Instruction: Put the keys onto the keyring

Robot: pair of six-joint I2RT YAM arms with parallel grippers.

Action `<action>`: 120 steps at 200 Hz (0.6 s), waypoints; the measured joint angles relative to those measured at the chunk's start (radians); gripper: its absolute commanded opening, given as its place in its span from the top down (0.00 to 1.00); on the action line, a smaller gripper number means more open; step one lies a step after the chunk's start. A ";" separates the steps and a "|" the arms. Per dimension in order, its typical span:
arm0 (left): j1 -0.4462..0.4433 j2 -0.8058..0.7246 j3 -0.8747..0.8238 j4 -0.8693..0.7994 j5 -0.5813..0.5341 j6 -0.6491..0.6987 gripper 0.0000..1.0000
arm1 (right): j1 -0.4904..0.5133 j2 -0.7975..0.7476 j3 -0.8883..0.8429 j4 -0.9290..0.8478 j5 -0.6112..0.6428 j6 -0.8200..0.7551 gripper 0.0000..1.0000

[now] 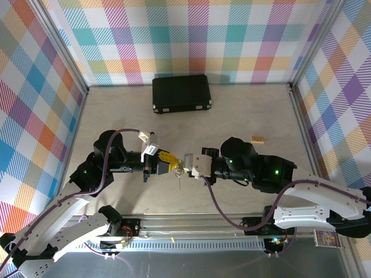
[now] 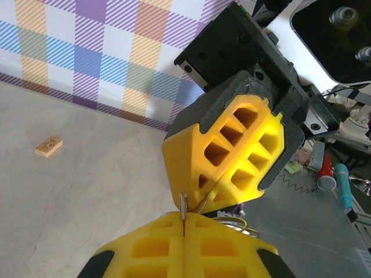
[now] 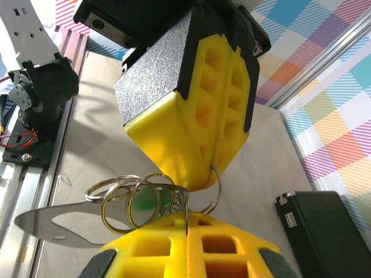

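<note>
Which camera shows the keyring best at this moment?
Right wrist: the keyring's silver loops and a green key head show plainly. Top external gives a tiny glint; left wrist, a thin silver sliver.

counted: one black case [image 1: 181, 93]; one small wooden block [image 1: 257, 139]; one green key head [image 3: 145, 201]; at least three wire rings [image 3: 124, 200], exact number unclear; one flat silver piece [image 3: 58, 225]; two grippers: left gripper [image 1: 173, 167], right gripper [image 1: 185, 167].

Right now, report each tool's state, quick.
Left tool: closed, pinching the keyring.
Right tool: closed, pinching the same keyring from the opposite side.
</note>
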 measured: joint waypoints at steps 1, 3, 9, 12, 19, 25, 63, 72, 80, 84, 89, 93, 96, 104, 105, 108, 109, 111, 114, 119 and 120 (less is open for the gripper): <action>0.000 0.000 0.001 0.000 0.000 0.000 1.00 | 0.000 0.000 0.000 0.000 0.000 0.000 0.99; 0.000 0.000 0.002 0.000 0.000 0.000 1.00 | 0.000 0.000 0.000 0.002 0.000 0.000 0.99; 0.000 -0.001 0.003 0.001 0.000 0.000 1.00 | 0.000 -0.003 0.000 0.005 0.000 -0.004 0.98; 0.000 -0.002 0.003 0.001 0.001 0.000 1.00 | 0.000 -0.004 0.000 0.006 -0.001 -0.004 0.98; 0.000 -0.002 0.005 0.002 0.003 -0.001 1.00 | 0.000 -0.006 -0.002 0.010 -0.001 -0.005 0.98; 0.000 -0.002 0.006 0.002 0.004 -0.004 1.00 | 0.000 -0.008 -0.005 0.012 -0.001 -0.008 0.98; 0.000 -0.002 0.007 0.006 0.010 -0.008 1.00 | 0.000 -0.013 -0.008 0.014 -0.001 -0.011 0.97; 0.000 -0.002 0.007 0.008 0.010 -0.008 1.00 | 0.000 -0.013 -0.008 0.015 0.000 -0.011 0.95; 0.000 -0.002 0.007 0.010 0.010 -0.009 1.00 | 0.000 -0.014 -0.008 0.016 0.000 -0.011 0.94; 0.000 -0.002 0.007 0.011 0.010 -0.010 1.00 | 0.000 -0.015 -0.008 0.017 0.000 -0.011 0.94; 0.000 -0.002 0.007 0.015 0.011 -0.011 1.00 | 0.000 -0.017 -0.008 0.018 0.000 -0.011 0.93; 0.000 -0.002 0.007 0.016 0.011 -0.011 1.00 | 0.000 -0.018 -0.008 0.018 0.000 -0.011 0.92; 0.000 -0.002 0.007 0.017 0.011 -0.011 1.00 | 0.000 -0.019 -0.008 0.018 0.000 -0.012 0.92; 0.000 -0.002 0.007 0.019 0.011 -0.011 1.00 | 0.000 -0.020 -0.008 0.018 0.000 -0.011 0.90; 0.000 -0.002 0.007 0.019 0.011 -0.011 1.00 | 0.000 -0.020 -0.008 0.018 0.000 -0.011 0.90; 0.000 -0.002 0.007 0.020 0.011 -0.011 1.00 | 0.000 -0.020 -0.008 0.018 0.000 -0.011 0.90; 0.000 -0.002 0.007 0.020 0.011 -0.011 1.00 | 0.000 -0.020 -0.008 0.018 0.000 -0.011 0.89; 0.000 -0.002 0.007 0.020 0.011 -0.011 1.00 | 0.000 -0.020 -0.008 0.018 0.000 -0.011 0.89; 0.000 -0.003 0.007 0.020 0.011 -0.011 1.00 | 0.000 -0.020 -0.008 0.018 0.000 -0.011 0.88; 0.000 -0.003 0.007 0.021 0.011 -0.011 1.00 | 0.000 -0.020 -0.008 0.017 0.000 -0.011 0.87; 0.000 -0.003 0.007 0.021 0.011 -0.011 1.00 | 0.000 -0.020 -0.008 0.017 0.000 -0.011 0.87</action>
